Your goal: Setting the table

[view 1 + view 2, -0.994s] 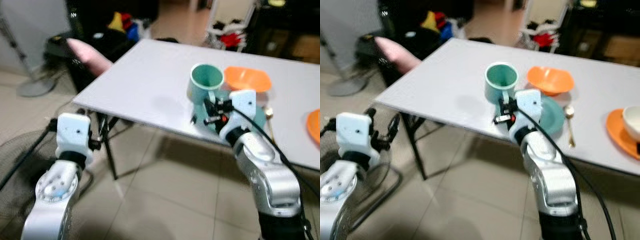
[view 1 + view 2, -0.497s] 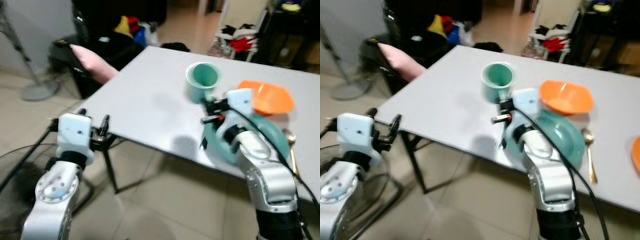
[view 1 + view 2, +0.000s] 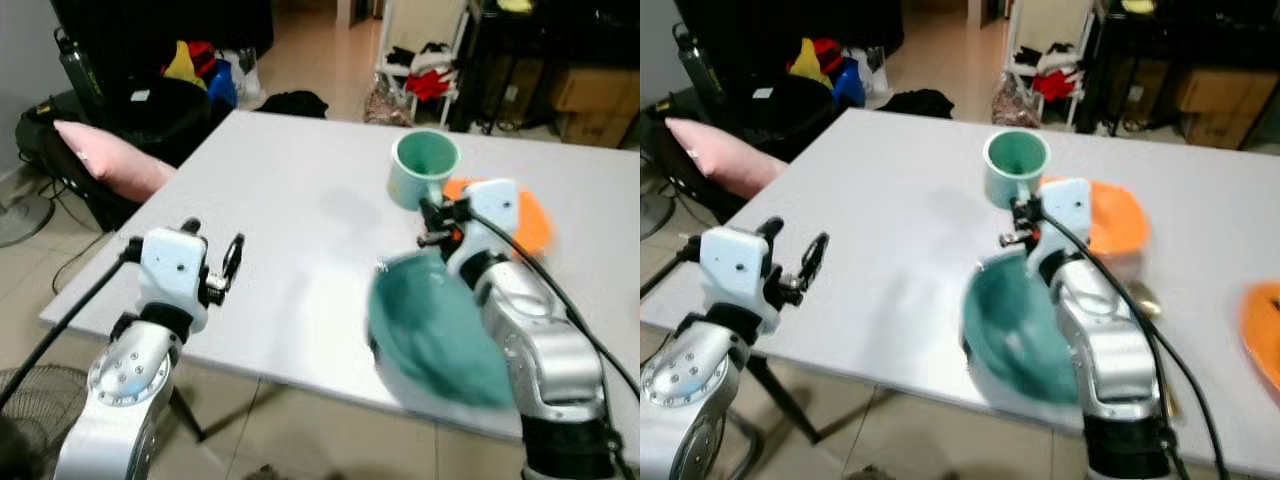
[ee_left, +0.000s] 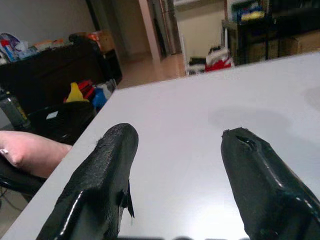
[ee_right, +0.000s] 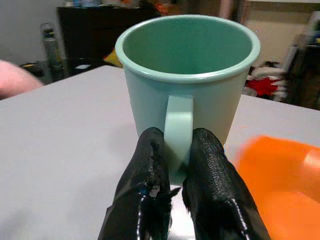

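Pale green mug (image 5: 189, 95), upright, its handle pinched between the two black fingers (image 5: 148, 172) of the right gripper (image 5: 176, 165), which is closed on it. The mug is held above the white table (image 3: 290, 215), toward its far side; its base is clear of the surface. Just to the right of the mug and beside the right wrist lies an orange bowl (image 3: 1112, 215), partly hidden by the arm. Below the right forearm, near the table's front edge, appears a teal dish (image 3: 430, 335), heavily blurred; whether it rests flat or tilted cannot be told. An orange plate (image 3: 1262, 335) sits at the table's right end, well apart from the mug. The left gripper (image 4: 180, 150) hovers well above the near left part of the table with its fingers spread wide and nothing between them, well apart from the mug. Beyond the table's left corner, a pink cushion (image 3: 105, 160) rests on a dark chair (image 3: 60, 185). Farther back, coloured items (image 3: 200, 72) lie against dark furniture, and a rack with red and white clothing (image 3: 425, 75) stands on the tiled floor (image 3: 315, 40).
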### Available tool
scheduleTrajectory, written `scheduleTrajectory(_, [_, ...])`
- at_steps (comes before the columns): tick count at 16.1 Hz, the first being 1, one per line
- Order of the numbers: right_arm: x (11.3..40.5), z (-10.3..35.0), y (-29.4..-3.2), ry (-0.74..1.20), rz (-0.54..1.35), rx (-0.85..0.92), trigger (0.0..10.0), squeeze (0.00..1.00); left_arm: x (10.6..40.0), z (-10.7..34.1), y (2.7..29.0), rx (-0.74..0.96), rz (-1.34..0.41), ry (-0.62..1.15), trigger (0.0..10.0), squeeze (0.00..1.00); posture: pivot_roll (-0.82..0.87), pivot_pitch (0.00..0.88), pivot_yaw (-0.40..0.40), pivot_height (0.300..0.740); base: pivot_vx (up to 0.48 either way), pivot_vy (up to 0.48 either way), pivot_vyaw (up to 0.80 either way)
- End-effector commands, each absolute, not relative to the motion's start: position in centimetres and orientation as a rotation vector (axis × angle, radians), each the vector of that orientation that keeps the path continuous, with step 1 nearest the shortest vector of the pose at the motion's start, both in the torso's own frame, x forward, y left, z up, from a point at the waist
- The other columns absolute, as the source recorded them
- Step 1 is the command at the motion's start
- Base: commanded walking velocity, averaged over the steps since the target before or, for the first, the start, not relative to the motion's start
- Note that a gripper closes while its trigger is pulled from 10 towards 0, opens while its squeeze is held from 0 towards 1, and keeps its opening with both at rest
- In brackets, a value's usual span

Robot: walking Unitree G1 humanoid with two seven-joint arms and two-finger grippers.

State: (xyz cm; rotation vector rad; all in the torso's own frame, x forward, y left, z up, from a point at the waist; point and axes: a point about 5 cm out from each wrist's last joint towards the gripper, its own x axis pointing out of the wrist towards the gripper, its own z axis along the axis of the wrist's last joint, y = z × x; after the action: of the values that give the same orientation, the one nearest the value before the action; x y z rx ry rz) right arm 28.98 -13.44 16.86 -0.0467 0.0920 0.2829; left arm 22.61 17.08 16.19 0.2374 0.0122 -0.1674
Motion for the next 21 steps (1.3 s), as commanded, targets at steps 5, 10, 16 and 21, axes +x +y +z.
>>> scheduleTrajectory(5, [29.8, 17.7, -12.0, 0.046, 0.4, -0.029, 10.0, 0.0, 22.8, 16.6, 17.0, 0.24, -0.22, 0.008, 10.0, 0.0, -0.05, 0.0, 0.035, 0.74, 0.0, 0.0, 0.0])
scheduleTrajectory(10, [34.0, 16.5, -11.2, 0.159, 0.338, -0.074, 10.0, 0.0, 22.7, 16.9, 16.0, 0.212, -0.486, 0.049, 10.0, 0.0, -0.04, 0.0, 0.038, 0.74, 0.0, 0.0, 0.0])
scheduleTrajectory(16, [37.5, 14.7, -10.9, 0.25, 0.264, -0.113, 10.0, 0.0, 22.8, 17.2, 15.5, 0.227, -0.601, 0.066, 10.0, 0.0, -0.03, 0.0, 0.045, 0.74, 0.0, 0.0, 0.0])
scheduleTrajectory(21, [38.3, 13.2, -11.0, 0.302, 0.204, -0.057, 10.0, 0.0, 22.4, 17.2, 15.3, 0.222, -0.652, 0.086, 10.0, 0.0, -0.03, 0.0, 0.054, 0.74, 0.0, 0.0, 0.0])
